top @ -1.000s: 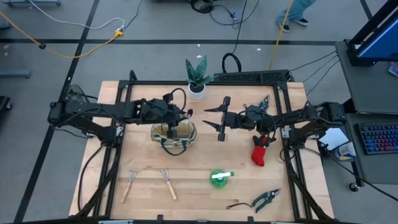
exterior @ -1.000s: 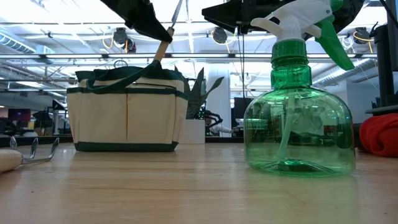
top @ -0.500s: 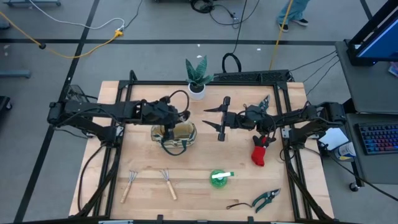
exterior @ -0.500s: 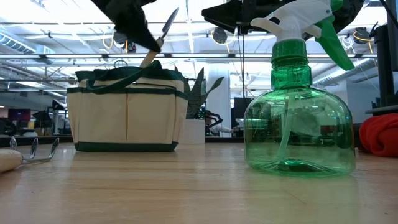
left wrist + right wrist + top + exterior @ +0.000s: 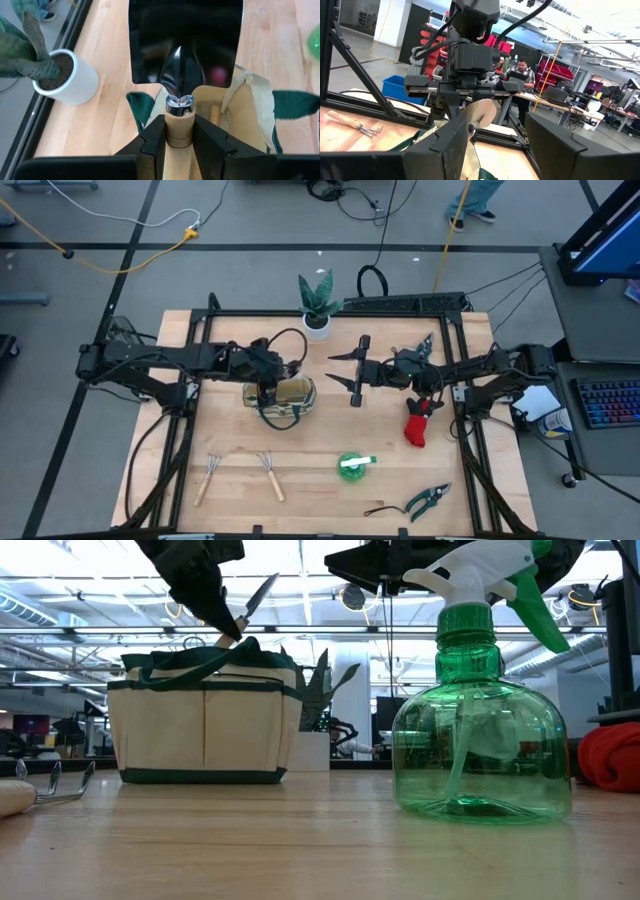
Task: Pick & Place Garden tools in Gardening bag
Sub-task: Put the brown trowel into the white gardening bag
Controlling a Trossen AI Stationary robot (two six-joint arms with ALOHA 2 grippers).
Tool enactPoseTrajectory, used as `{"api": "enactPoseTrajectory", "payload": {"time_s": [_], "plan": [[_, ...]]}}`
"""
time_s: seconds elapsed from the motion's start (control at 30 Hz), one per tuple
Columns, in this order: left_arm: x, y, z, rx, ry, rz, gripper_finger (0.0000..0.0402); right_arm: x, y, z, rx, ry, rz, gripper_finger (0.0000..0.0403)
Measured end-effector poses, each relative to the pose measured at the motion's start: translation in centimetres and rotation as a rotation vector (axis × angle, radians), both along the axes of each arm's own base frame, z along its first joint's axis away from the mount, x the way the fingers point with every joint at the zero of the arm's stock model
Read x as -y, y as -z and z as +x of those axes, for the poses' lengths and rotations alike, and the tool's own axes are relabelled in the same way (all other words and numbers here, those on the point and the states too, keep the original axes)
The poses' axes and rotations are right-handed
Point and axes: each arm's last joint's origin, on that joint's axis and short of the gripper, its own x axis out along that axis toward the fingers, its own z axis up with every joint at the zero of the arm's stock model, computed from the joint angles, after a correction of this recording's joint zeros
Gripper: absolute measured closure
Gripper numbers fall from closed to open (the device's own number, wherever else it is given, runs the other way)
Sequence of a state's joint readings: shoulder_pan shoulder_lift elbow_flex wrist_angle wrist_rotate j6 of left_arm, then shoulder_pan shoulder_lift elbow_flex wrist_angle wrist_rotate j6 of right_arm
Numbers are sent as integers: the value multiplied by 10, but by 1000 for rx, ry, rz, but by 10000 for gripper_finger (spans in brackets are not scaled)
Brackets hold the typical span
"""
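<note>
A trowel with a dark metal blade (image 5: 185,45) and a wooden handle hangs over the cream gardening bag (image 5: 281,398), blade up (image 5: 258,595). My left gripper (image 5: 267,376) is shut on it above the bag's open top. Another wooden handle (image 5: 215,113) stands inside the bag. My right gripper (image 5: 354,370) hovers open to the right of the bag, with nothing between its fingers (image 5: 451,140). On the table lie two small rakes (image 5: 210,475) (image 5: 270,476), pruning shears (image 5: 428,500) and a red glove (image 5: 418,426). My left gripper pinches the trowel's wooden handle just below the metal collar (image 5: 179,131) between its two fingers. The fingers (image 5: 155,142) slant down from the table's left and lie across the handle. The trowel is lifted and tilted: its blade leans up toward the right, and the handle's lower part (image 5: 228,638) reaches the bag's rim.
A green spray bottle (image 5: 352,465) stands near the front middle and fills the right of the low view (image 5: 480,730). A potted plant (image 5: 318,305) stands at the far edge behind the bag. A person (image 5: 522,70) sits in the room beyond the table.
My left gripper has tipped downward and shifted slightly toward the table's left and down. The trowel has gone from almost upright to leaning, blade toward the right, and its handle end has sunk to the bag's rim.
</note>
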State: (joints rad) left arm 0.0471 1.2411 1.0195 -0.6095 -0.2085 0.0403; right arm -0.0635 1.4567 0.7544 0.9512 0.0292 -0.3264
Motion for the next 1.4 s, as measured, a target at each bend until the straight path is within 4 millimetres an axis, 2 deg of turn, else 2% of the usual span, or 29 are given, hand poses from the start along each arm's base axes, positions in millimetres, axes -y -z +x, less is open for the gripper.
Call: {"api": "enactPoseTrajectory", "payload": {"time_s": [0.7, 1.4], "plan": [[4, 9, -10, -129, 37, -90, 316, 0, 0, 0, 0, 0, 0, 209], [6, 45, -18, -203, 47, -153, 316, 0, 0, 0, 0, 0, 0, 209]]}}
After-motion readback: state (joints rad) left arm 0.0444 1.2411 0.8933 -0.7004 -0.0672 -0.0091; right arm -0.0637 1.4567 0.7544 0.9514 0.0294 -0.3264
